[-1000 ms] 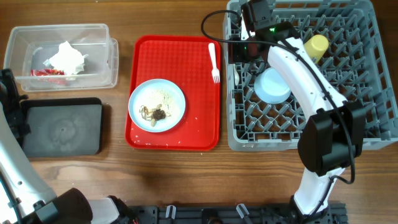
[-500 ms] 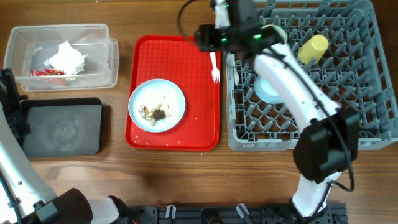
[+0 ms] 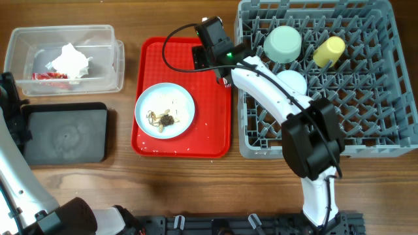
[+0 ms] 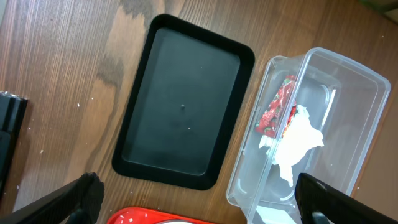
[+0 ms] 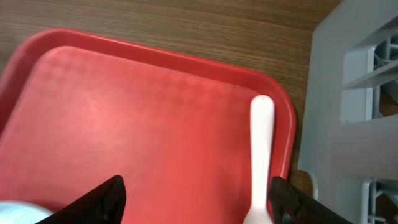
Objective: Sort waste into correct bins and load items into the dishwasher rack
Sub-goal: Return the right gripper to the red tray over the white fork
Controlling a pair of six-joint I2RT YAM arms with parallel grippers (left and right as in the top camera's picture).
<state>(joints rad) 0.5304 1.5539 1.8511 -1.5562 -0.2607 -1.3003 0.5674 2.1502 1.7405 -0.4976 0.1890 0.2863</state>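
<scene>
Right gripper (image 5: 196, 202) hangs low over the red tray (image 5: 124, 93), jaws spread wide and empty. White fork (image 5: 262, 149) lies between them, nearer the finger on the rack side, its handle end pointing ahead of the gripper. Best, I judge, to shift toward that side until the handle is centred, descend to the tray floor, then pinch across the handle. Dishwasher rack (image 5: 354, 93) stands just beyond.
</scene>
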